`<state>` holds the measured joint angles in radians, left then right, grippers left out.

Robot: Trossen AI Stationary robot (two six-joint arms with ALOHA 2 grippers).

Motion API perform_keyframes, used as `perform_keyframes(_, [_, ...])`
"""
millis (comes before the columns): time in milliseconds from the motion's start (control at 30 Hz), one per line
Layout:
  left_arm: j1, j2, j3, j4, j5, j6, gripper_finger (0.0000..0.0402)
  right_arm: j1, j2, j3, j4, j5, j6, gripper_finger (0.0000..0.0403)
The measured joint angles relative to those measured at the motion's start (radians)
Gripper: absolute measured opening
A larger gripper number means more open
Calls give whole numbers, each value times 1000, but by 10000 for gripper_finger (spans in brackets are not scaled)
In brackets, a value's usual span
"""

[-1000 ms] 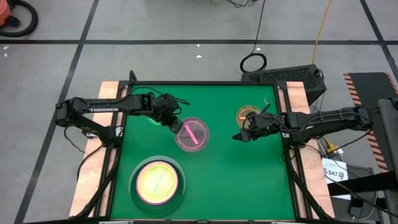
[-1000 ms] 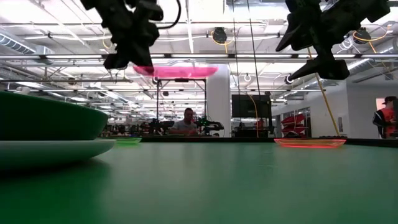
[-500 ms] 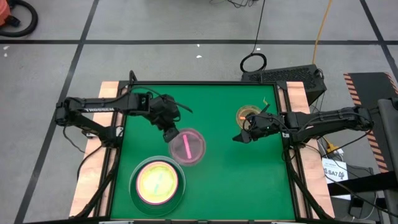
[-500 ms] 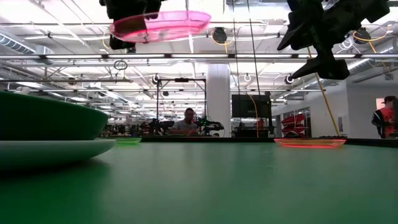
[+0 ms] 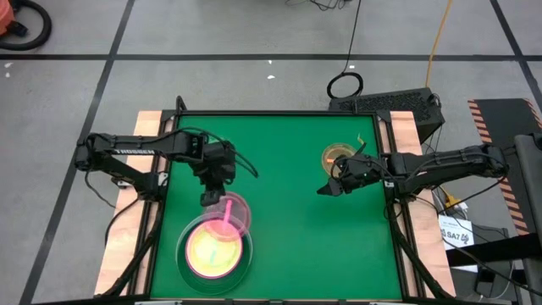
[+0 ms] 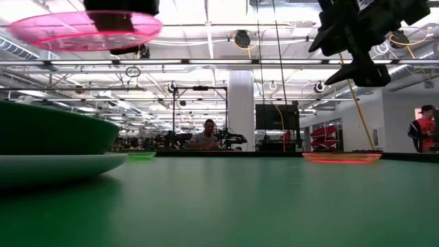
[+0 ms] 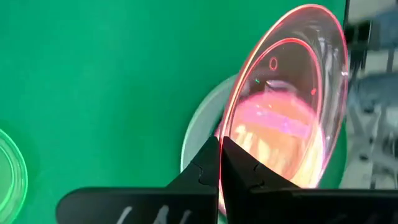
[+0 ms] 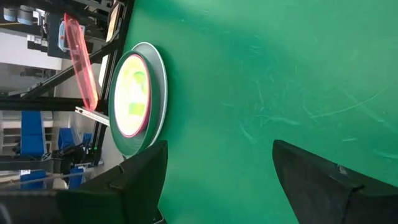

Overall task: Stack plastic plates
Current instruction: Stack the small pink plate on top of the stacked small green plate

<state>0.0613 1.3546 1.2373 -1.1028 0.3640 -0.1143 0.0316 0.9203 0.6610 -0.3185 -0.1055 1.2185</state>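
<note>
My left gripper (image 5: pixel 212 198) is shut on a small translucent pink plate (image 5: pixel 229 213), held in the air over the far edge of the stack (image 5: pixel 213 251). The stack is a pale mint plate (image 6: pixel 62 165) with a dark green one (image 6: pixel 48 134), a hot pink one and a pale one nested in it. A small green plate (image 6: pixel 140 156) and a small orange plate (image 5: pixel 338 157) lie flat on the green table. My right gripper (image 5: pixel 329 186) hangs open and empty in the air beside the orange plate. My left gripper pinches the pink plate's rim (image 7: pixel 231 148) between its two shut fingers, on the plate's far-left edge. The fingers slant down from the table's far side. The plate is lifted clear, about level, sticking out beyond the fingertips above the stack (image 7: pixel 198 134).
The table's middle and near right (image 5: pixel 322 246) are bare green surface. Wooden rails (image 5: pixel 123 246) run along both sides of the table. A person (image 6: pixel 208 134) sits in the room far behind it.
My left gripper has carried the pink plate from the table's middle toward the near edge and the left, and now holds it over the stack's far edge. It has turned about on the way. The plate has stayed lifted clear and roughly level.
</note>
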Motion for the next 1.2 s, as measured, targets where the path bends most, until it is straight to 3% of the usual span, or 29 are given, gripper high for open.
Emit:
perform_keyframes(200, [-14,0,0,-47,3,107,1,16,0,0,0,13,27,281])
perform_keyframes(800, [-102,9,1,-69,6,188,1,97,-1,0,70,239,108,281])
perform_keyframes(1200, [-149,67,1,-67,-9,235,1,159,0,0,67,252,157,281])
